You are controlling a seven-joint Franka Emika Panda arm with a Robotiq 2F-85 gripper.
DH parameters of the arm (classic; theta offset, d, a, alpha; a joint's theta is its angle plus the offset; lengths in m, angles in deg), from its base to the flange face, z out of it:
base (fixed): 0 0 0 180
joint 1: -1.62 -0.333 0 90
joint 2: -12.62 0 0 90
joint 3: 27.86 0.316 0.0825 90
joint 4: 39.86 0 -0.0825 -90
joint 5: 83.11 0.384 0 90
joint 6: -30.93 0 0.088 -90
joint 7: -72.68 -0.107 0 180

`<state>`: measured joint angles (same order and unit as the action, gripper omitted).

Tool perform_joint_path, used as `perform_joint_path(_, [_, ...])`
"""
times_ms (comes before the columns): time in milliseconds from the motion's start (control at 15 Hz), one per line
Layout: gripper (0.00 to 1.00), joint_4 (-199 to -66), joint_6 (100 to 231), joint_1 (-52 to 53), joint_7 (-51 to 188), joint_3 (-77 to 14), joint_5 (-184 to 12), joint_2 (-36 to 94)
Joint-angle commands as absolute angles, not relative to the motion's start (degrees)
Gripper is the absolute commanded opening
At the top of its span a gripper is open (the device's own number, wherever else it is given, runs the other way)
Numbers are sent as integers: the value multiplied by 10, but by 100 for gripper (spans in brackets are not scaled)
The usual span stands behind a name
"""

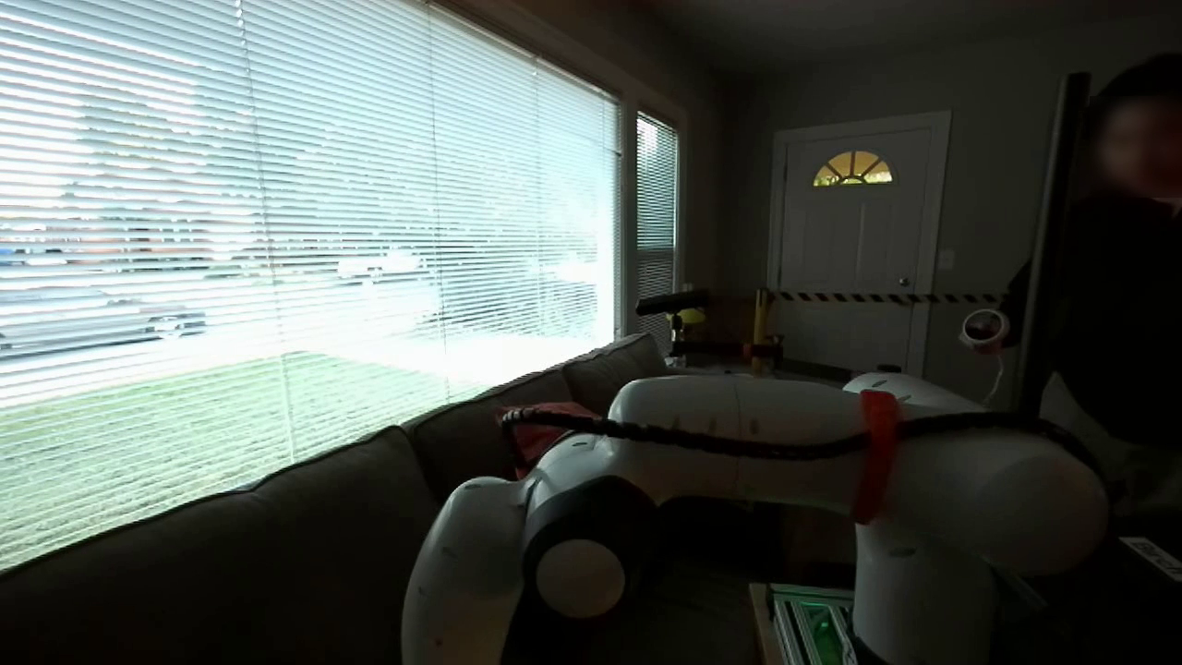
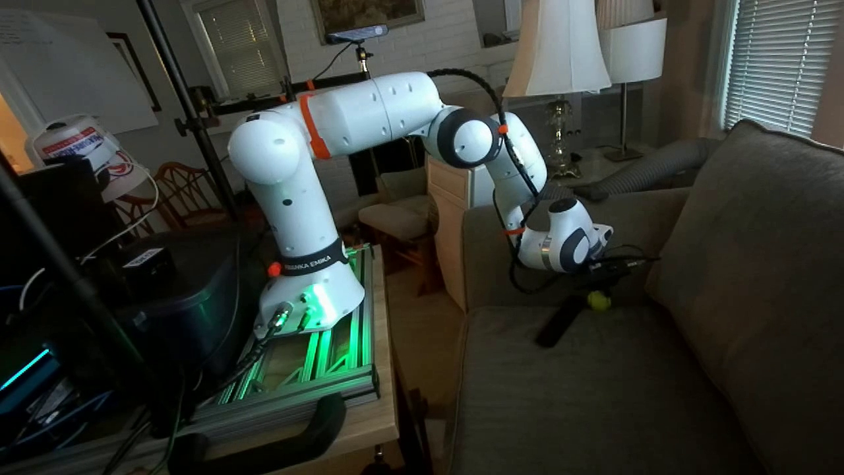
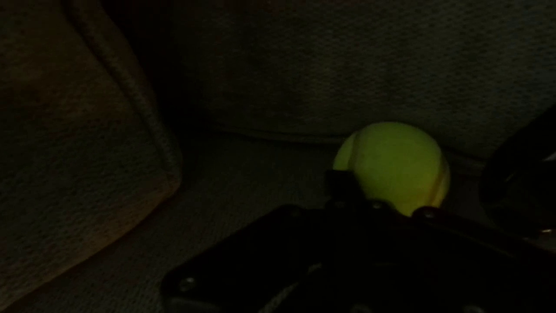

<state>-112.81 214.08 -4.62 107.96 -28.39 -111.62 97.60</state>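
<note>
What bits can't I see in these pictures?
- Tennis ball: wrist view, lower part hidden behind the hand.
- Dark object: wrist view, cut off by the right edge.
- Person's face: in an exterior view, blurred.
- Robot arm: in an exterior view, end cut off by bottom edge.

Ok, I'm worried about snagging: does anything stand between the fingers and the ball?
Nothing visible. In the wrist view, the shut fingers overlap the lower left of the ball; whether they touch, I can't tell. The dark thing at the right edge is off to the side, not between them.
</note>
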Motion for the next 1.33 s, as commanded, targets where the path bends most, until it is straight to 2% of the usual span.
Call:
perform_joint_path(0, [0, -1142, 2073, 47, 1157, -157, -1145, 975])
perform_joint_path(333, [0, -1301, 2017, 213, 1333, 40, -1112, 873])
perform_joint_path(533, [0, -1336, 1923, 282, 1405, 100, -1042, 853])
perform_joint_path(867, [0, -1362, 1803, 283, 1399, 78, -904, 806])
perform_joint_path(1267, [0, -1382, 1825, 220, 1393, -29, -873, 779])
